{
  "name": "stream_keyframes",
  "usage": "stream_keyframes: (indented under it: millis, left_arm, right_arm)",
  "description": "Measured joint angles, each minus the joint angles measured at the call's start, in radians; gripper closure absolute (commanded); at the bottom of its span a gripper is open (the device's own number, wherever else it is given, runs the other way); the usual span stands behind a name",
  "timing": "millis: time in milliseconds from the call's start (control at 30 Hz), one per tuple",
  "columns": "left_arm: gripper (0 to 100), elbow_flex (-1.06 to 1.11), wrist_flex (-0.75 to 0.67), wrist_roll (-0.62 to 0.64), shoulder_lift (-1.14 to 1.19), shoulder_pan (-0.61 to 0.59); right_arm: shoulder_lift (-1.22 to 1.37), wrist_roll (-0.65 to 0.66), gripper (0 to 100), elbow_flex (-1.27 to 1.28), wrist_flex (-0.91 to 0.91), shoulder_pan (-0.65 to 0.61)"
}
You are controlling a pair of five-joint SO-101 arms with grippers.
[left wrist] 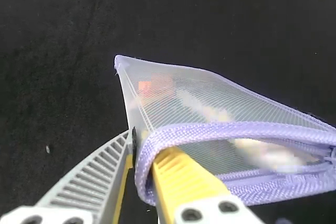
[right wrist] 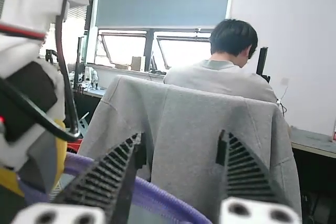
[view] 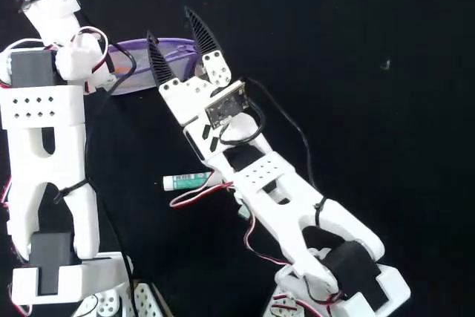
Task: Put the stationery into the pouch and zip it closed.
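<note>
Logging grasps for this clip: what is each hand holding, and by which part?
The left hand pinches the pouch by its purple zipper edge, near one end of the opening. The right hand is open, holding nothing.

On the left, folded upright near its base, left gripper [left wrist: 144, 148] clamped on the pouch [left wrist: 210, 103] rim: yellow finger inside, grey finger outside. On the right, stretched diagonally forward, right gripper [view: 172, 31] raised, its 2 black fingers spread apart.

Clear purple-trimmed pouch [view: 177, 52], mouth unzipped, blurry items [left wrist: 205, 109] inside; white-and-green glue stick [view: 187, 180] lying flat, well apart from it.
</note>
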Motion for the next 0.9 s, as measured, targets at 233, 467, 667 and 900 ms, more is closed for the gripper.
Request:
stream_keyframes:
  millis: [233, 467, 667, 900]
  left_arm:
    - [97, 0.0, 0.0, 0.0, 0.0, 0.0]
    - [97, 0.0, -0.006, 0.0, 0.0, -0.032]
    - [97, 0.0, -0.006, 0.0, 0.0, -0.04]
    - [97, 0.0, -0.006, 0.0, 0.0, -0.04]
  right_arm:
    - [-0.02, 0.0, 80.1, 0.011, 0.006, 0.0]
    - [-0.325, 0.002, 80.2, -0.054, 0.485, 0.034]
    - [-0.537, 0.011, 80.2, -0.319, 1.175, 0.063]
    - [-0.565, 0.224, 80.4, -0.434, 1.712, 0.003]
